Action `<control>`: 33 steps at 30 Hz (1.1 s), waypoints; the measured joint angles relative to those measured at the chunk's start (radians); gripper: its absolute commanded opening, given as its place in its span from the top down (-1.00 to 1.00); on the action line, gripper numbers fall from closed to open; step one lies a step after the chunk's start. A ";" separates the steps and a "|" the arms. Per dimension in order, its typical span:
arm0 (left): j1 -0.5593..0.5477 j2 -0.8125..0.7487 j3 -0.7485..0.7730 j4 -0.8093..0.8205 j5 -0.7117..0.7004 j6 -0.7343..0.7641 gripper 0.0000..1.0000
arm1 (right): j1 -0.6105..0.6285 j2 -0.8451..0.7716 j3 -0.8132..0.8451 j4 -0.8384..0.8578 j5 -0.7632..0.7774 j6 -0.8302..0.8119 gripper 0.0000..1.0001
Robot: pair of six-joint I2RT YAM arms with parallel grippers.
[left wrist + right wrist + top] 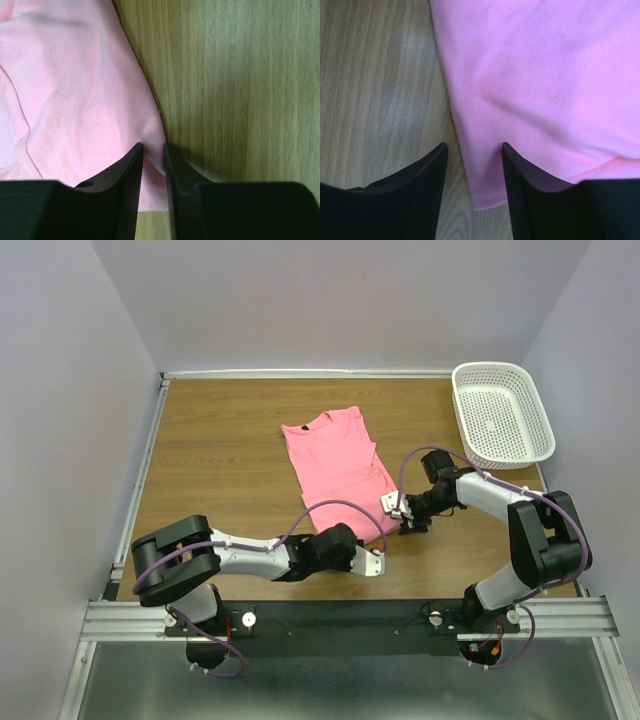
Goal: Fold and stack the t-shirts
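- Nearest the bases, the left gripper (153, 146) is pinched down on the near edge of the t-shirt (340, 465). In its wrist view, pink cloth bunches in the thin gap between the fingers.
- Just beyond it, the right gripper (474, 146) has its jaws apart, straddling a hem corner. One finger is over bare table (220, 460) and the other over cloth, with nothing gripped yet.
- So both hands are at the shirt's near end, and the whole garment lies away from them, up the table.
- The shirt lies flat mid-table, its long axis running from the near hem, by the grippers, up and leftward to the round neck at the far end.
- My call is that the coming move turns on that axis: carry the hem forward toward the neck.
- There's a small dark label at the neck, too tiny to read. No brands or writing anywhere else.
- Far right is the white mesh basket (503, 460), well apart from the shirt.
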State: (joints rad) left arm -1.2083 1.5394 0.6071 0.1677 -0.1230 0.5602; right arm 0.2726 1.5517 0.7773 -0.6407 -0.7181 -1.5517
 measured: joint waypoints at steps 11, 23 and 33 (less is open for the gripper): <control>0.046 0.037 0.029 0.001 0.029 0.009 1.00 | 0.002 0.019 0.011 0.057 0.009 0.056 0.70; 0.098 -0.106 -0.024 -0.087 0.169 0.058 1.00 | 0.003 0.042 0.105 -0.061 -0.004 0.089 0.99; 0.370 -0.334 -0.023 -0.061 0.317 0.126 1.00 | 0.003 0.181 0.463 -0.173 -0.075 0.227 0.99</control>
State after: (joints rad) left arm -0.8383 1.2053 0.5838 0.1070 0.1944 0.6861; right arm 0.2760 1.7329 1.2404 -0.8139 -0.7929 -1.3251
